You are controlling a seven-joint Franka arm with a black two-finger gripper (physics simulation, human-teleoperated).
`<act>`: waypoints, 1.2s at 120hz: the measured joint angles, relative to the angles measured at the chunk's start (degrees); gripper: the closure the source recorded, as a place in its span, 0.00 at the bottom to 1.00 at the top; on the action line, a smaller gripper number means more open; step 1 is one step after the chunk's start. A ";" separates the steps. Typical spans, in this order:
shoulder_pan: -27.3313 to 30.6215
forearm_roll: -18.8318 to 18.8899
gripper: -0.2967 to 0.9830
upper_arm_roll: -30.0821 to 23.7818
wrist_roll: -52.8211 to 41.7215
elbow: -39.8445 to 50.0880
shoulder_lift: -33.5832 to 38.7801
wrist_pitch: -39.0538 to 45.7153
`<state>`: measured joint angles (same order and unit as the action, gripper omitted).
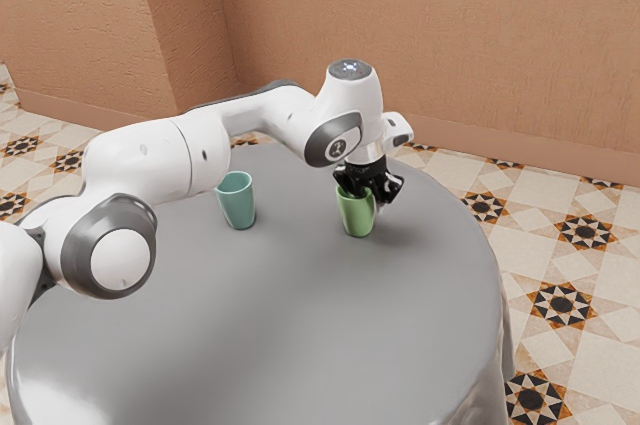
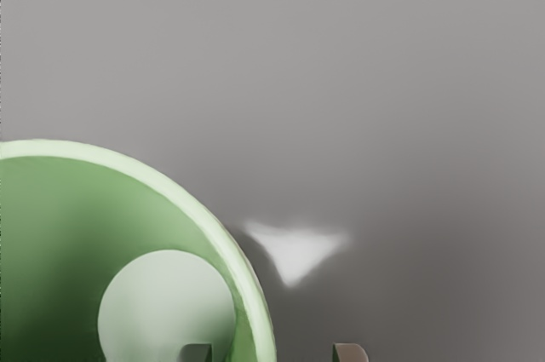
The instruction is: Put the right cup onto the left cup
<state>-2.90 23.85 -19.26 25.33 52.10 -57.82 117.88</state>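
When looking across from the exterior view, can find the green cup (image 1: 357, 217) upright on the round grey counter (image 1: 300, 325), right below the pincer (image 1: 372, 187). Have the pincer pointing down, low at the cup's mouth, over the part of the rim toward the exterior view's right. Have the arm (image 1: 150, 160) reaching in from the exterior view's left. Would place the green cup on the far half of the counter, off the middle toward the edge at the exterior view's right. Can see the teal cup (image 1: 238, 203) standing upright too, likewise closer to the far edge, well apart from the green cup and the pincer, toward the exterior view's left.

In the wrist view, can look down through the green cup's open mouth to the pale round bottom (image 2: 162, 302). Find the pincer (image 2: 273, 352) spread, with one of the fingers (image 2: 351, 353) outside the cup, over the counter, and the other over the cup's inside. Can follow the rim (image 2: 262, 319) passing between the two, with a gap on either side. Would call the pincer off-centre, above the wall rather than the middle of the cup. Can also make out a bright patch (image 2: 294, 255) on the counter, just beside the cup.
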 joint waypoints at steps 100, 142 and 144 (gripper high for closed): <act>0.00 -2.10 0.84 3.73 -0.71 8.71 11.97 -5.13; 0.45 -6.69 0.85 11.03 -0.69 21.87 25.48 -7.76; 0.53 -6.79 0.85 11.39 -0.74 21.93 25.60 -7.81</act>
<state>-2.37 17.06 -7.87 24.59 74.03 -32.22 110.08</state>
